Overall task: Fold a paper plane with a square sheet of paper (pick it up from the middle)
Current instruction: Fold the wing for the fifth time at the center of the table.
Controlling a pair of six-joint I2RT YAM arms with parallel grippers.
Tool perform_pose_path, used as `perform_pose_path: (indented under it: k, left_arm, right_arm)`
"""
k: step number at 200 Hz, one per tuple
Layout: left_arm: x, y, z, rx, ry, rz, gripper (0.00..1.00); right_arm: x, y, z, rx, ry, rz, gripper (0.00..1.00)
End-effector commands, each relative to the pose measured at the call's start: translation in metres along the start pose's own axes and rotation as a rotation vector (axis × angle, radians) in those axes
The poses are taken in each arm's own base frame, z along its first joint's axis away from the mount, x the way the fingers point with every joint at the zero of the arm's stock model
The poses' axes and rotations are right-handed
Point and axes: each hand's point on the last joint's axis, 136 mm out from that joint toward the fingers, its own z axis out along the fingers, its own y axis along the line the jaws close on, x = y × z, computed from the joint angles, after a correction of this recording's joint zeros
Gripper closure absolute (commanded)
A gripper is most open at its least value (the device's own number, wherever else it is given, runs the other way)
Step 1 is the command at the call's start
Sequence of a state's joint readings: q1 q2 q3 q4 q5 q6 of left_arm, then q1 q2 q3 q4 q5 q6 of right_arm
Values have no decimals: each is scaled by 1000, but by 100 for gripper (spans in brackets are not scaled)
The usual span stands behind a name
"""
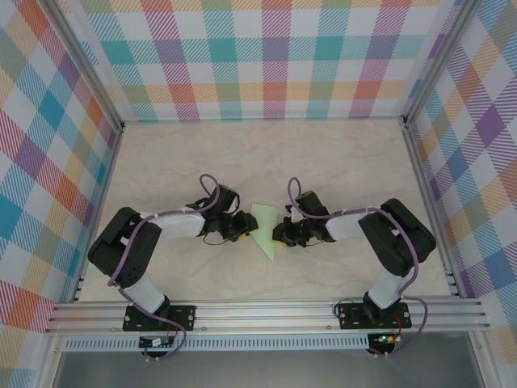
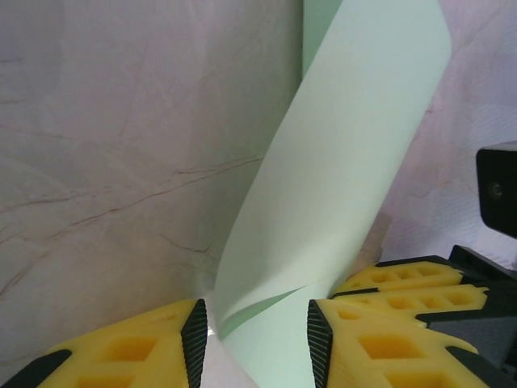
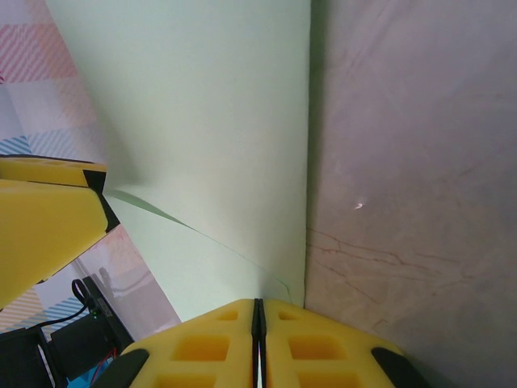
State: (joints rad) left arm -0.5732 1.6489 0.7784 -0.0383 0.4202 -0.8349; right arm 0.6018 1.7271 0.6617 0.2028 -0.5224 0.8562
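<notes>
Paper (image 1: 266,226) — right jaws clamp its edge | left jaws apart, curl loose between

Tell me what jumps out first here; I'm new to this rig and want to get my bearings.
The pale green sheet of paper, folded to a point in the middle of the table, catches the eye first. The right gripper is shut on its edge, while the left gripper has its yellow fingers apart with a curl of the sheet rising between them. Bright plaid walls frame everything.
</notes>
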Motion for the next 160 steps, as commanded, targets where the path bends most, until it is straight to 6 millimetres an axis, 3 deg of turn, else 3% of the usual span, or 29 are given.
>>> perform_pose_path:
  k: [1, 56, 119, 160]
  left_arm:
    - [-8, -16, 1, 71, -4, 2, 60]
    - [-7, -24, -3, 111, -5, 37, 73]
    - [-3, -22, -4, 111, 3, 52, 93]
    - [-6, -23, -7, 106, -27, 24, 99]
  right_arm:
    - [3, -26, 2, 69, -8, 43, 89]
    - [0, -26, 1, 75, -24, 48, 89]
    - [-8, -8, -7, 45, -53, 0, 85]
    - [-8, 9, -20, 12, -76, -45, 79]
